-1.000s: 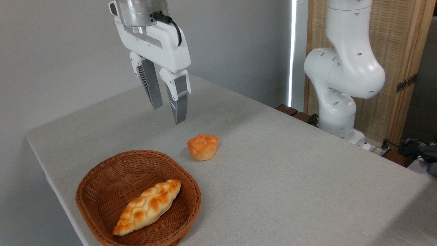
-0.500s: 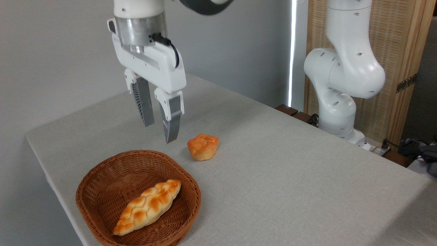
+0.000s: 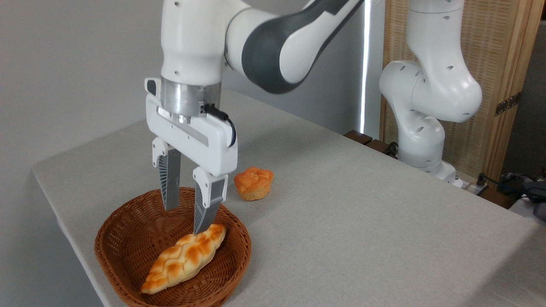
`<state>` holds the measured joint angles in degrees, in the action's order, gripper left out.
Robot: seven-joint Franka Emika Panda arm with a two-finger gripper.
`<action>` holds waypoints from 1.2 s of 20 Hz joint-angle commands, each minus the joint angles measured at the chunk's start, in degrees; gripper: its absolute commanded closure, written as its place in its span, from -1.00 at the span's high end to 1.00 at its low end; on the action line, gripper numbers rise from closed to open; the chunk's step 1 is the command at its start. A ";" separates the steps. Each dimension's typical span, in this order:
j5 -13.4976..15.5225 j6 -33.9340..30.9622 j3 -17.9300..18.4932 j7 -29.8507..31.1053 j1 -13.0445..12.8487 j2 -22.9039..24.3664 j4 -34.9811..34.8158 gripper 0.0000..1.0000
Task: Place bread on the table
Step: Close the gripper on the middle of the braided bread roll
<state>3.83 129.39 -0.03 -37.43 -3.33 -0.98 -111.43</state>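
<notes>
The bread [image 3: 184, 258], a long braided golden loaf, lies diagonally inside the brown wicker basket [image 3: 128, 221] at the front left of the table [image 3: 362, 221]. My gripper [image 3: 184, 221] hangs open just above the basket, its fingers pointing down over the loaf's upper right end. The nearer fingertip [image 3: 200, 226] is close to the loaf's top end; I cannot tell whether it touches. Nothing is held between the fingers.
A small round orange bun [image 3: 253, 183] sits on the cloth just right of the gripper, behind the basket. A second white robot arm stands at the table's far right edge. The table's left edge runs close to the basket.
The gripper has come down and slightly toward the front, from above the cloth behind the basket to just over the loaf. Its fingers stay open. Bread and bun have not moved.
</notes>
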 commanded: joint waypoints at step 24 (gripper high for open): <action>-0.66 7.72 -1.02 -8.00 -0.45 -7.90 -1.60 0.66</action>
<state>3.82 135.15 -1.17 -43.07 -3.74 -8.53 -112.85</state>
